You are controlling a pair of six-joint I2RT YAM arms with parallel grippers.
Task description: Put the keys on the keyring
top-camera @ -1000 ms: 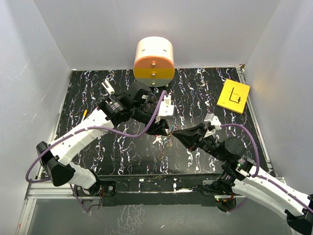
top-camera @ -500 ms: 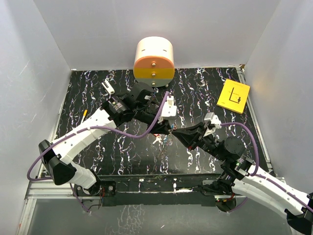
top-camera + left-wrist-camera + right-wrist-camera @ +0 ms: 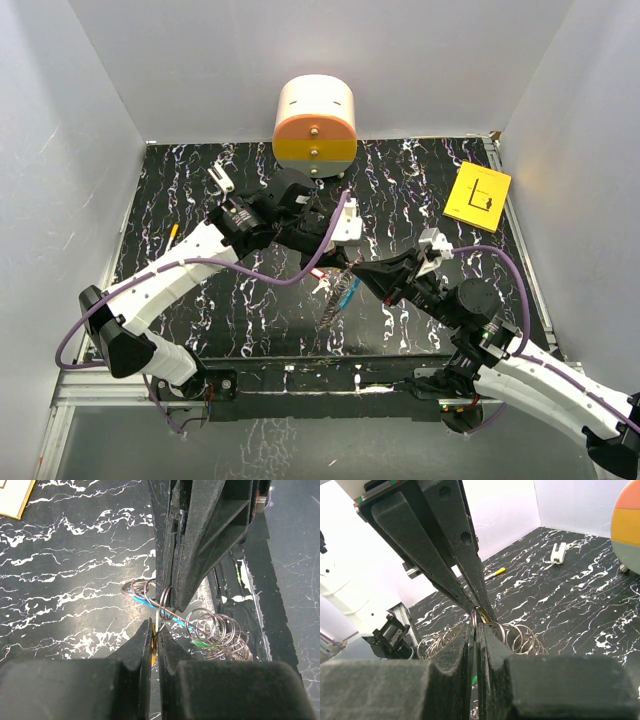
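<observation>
The keys [image 3: 176, 622] sit in a tangle of wire loops on the keyring [image 3: 215, 632]. The left wrist view shows their blue and green heads, and the top view places the bunch over mid-worktop [image 3: 180, 190]. The left pincer [image 3: 155, 632] and right pincer [image 3: 167, 600] meet tip to tip, the right clamped tight on the keyring wire, the left on a yellow-headed key.

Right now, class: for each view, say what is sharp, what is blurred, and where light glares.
Top external: evenly lit, sharp, rings too small to resolve. Left wrist: rings sharp, glinting; left tool close and soft. Right wrist: right tool blurred up close; wall washed out white.
</observation>
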